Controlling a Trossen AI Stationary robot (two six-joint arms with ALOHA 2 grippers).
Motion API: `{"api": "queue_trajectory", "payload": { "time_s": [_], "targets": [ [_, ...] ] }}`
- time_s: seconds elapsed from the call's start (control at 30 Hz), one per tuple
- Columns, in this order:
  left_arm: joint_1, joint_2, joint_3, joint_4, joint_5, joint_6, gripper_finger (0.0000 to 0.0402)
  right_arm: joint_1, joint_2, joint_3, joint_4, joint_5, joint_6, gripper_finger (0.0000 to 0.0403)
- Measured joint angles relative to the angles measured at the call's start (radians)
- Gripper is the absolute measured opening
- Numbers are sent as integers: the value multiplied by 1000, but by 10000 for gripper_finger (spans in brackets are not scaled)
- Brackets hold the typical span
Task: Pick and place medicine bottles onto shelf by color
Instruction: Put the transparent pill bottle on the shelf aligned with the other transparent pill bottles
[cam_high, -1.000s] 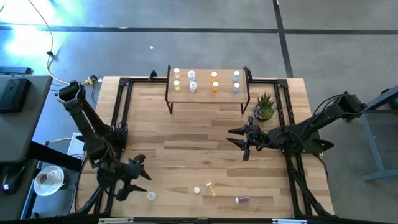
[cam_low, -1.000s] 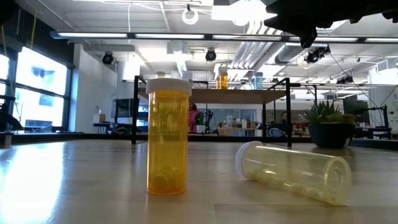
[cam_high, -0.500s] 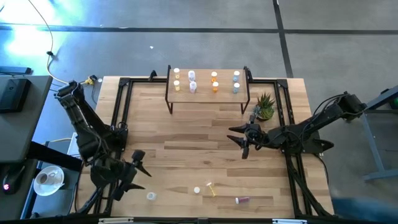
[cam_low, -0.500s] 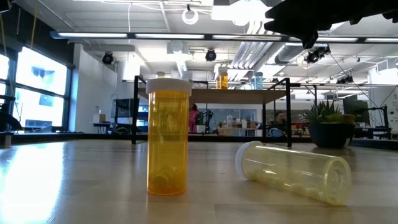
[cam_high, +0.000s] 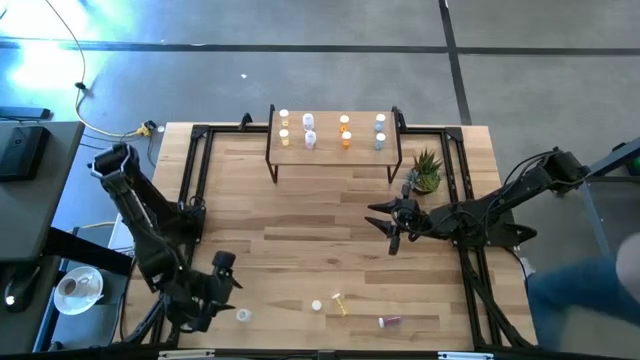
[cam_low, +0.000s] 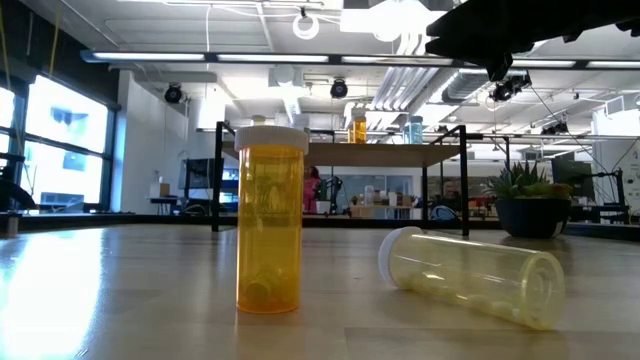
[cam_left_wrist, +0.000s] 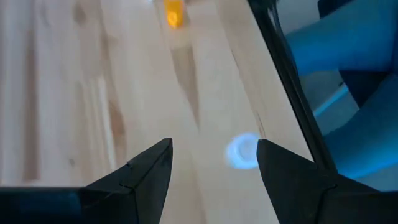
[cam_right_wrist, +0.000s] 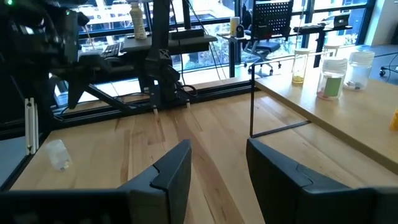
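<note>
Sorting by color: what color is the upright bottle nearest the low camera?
Amber-yellow bottle, white cap; low view.

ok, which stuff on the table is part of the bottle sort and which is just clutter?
Job:
- shelf with eight bottles already on it
- loose bottles near the front edge: clear one, yellow upright, pale yellow on its side, pinkish-red on its side
- left claw, open, near the clear one
- right claw, mid-table

Lying about:
- potted plant
</note>
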Motion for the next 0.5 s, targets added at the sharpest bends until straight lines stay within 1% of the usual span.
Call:
{"api": "queue_trajectory", "payload": {
  "time_s": [0.23,0.5],
  "targets": [
    [-6,81,0,21,71,-122,223,0,0,0,-3,-2,0,147],
    [-6,113,0,100,75,-128,223,0,0,0,-3,-2,3,147]
  ]
}}
